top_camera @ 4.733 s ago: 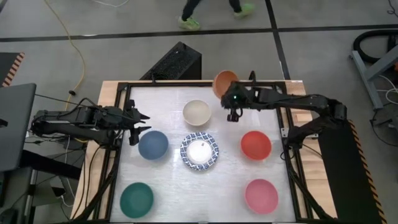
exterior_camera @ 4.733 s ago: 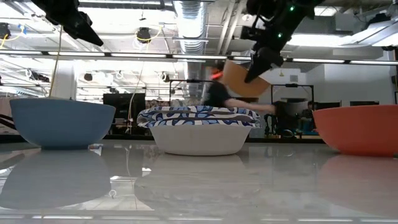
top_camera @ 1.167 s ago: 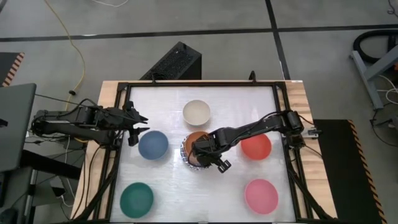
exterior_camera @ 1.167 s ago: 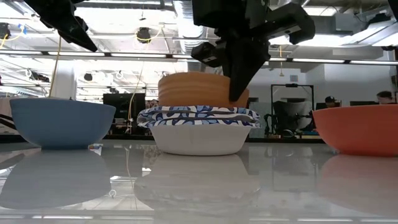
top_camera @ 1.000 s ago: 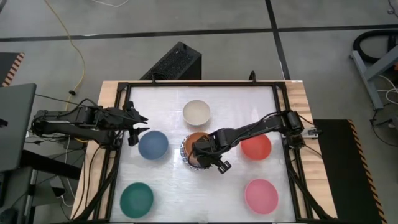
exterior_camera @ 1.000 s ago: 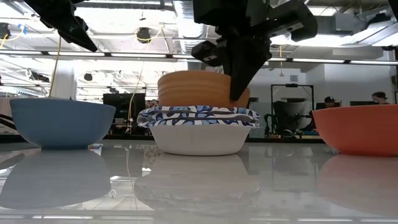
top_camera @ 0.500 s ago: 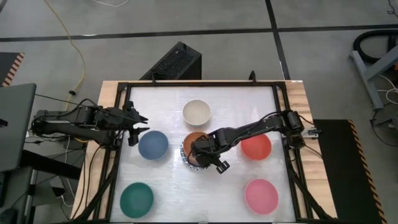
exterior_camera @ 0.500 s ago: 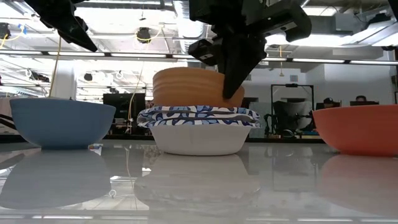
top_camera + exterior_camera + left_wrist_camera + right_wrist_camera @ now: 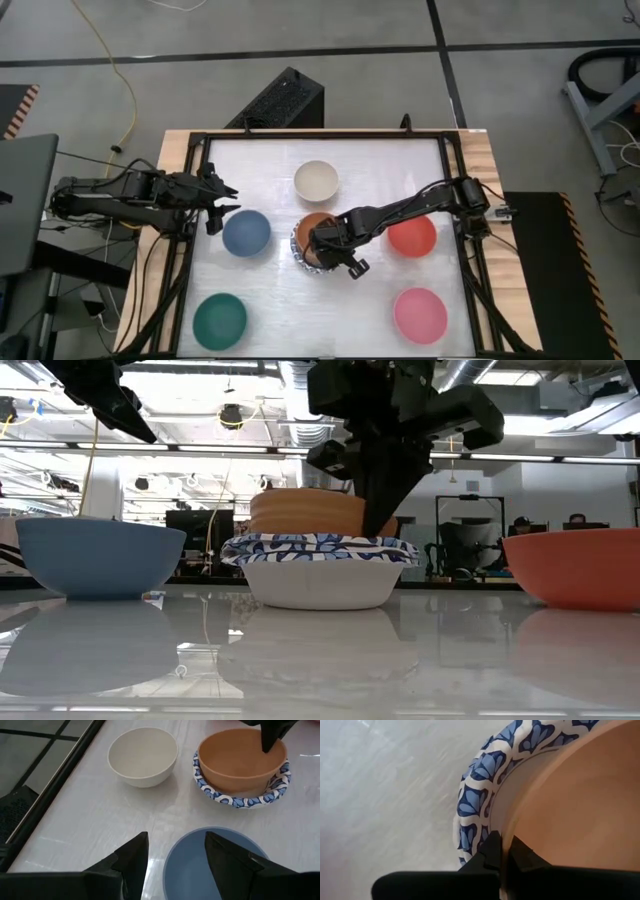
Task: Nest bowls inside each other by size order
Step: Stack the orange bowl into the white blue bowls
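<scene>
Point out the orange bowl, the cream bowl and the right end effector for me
orange bowl (image 9: 235,762), left wrist view, on its inner wall.
cream bowl (image 9: 316,180), high view, at its centre.
right end effector (image 9: 504,854), right wrist view, between the fingertips pinching the orange bowl's rim.

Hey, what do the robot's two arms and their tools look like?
Both arms are dark, nearly black, jointed links with thin black cables running along them. The left tool has two broad, flat matte-black fingers. The right tool has narrower black fingers that taper toward the tips. No markings show on either.
</scene>
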`<state>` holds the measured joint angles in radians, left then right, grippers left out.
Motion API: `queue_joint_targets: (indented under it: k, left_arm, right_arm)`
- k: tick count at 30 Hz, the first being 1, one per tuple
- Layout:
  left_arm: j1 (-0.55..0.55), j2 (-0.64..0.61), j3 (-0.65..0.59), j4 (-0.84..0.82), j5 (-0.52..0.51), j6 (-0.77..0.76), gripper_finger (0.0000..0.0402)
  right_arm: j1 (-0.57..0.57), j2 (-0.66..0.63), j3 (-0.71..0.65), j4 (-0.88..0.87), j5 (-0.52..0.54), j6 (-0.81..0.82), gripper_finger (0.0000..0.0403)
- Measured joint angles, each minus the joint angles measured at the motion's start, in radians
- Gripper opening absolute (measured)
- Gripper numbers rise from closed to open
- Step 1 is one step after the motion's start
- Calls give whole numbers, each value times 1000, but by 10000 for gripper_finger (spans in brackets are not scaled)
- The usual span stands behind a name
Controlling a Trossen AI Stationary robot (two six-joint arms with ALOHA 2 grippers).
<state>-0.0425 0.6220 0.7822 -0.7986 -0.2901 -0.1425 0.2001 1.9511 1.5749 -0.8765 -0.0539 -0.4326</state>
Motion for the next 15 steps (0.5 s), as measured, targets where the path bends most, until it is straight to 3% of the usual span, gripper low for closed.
queue_joint_targets:
  k: [15]
  left_arm:
    - [0,0,0,0,0,0,185]
  right_arm:
    - [0,0,-8,-1,0,17,16]
